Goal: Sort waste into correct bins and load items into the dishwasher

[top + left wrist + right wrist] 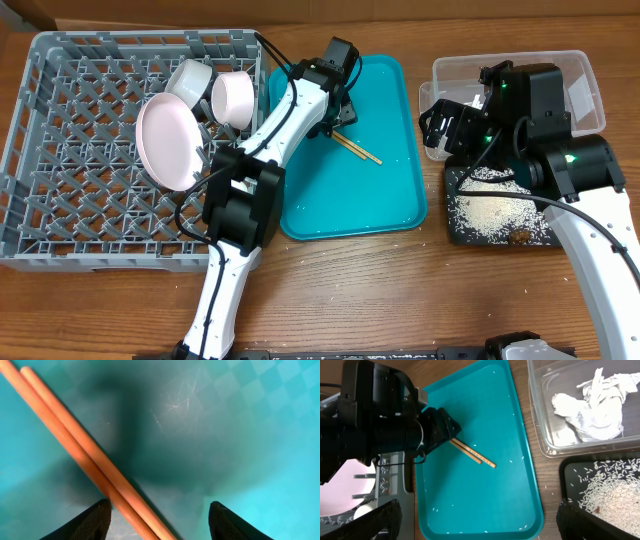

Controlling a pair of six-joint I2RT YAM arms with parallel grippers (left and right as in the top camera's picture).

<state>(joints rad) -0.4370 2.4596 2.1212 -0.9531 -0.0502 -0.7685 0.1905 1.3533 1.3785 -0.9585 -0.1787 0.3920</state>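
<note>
- Left end effector [160, 522] is down low over the teal tray [240, 435], fingers apart and not clamped on anything.
- The wooden chopsticks [80, 455] lie flat on that tray between the fingers, just beside one.
- Right end effector [480, 522] hangs spread wide and empty, by the clear tub [540, 435].
- Plate [168, 140] and two bowls [233, 97] sit in the grey dish rack [60, 150].
- Tissue [595, 400] is in the tub, and rice [615, 495] is on the black tray [565, 470].

text: none legible | labels: none | brands: none | numbers: none | signs: none
</note>
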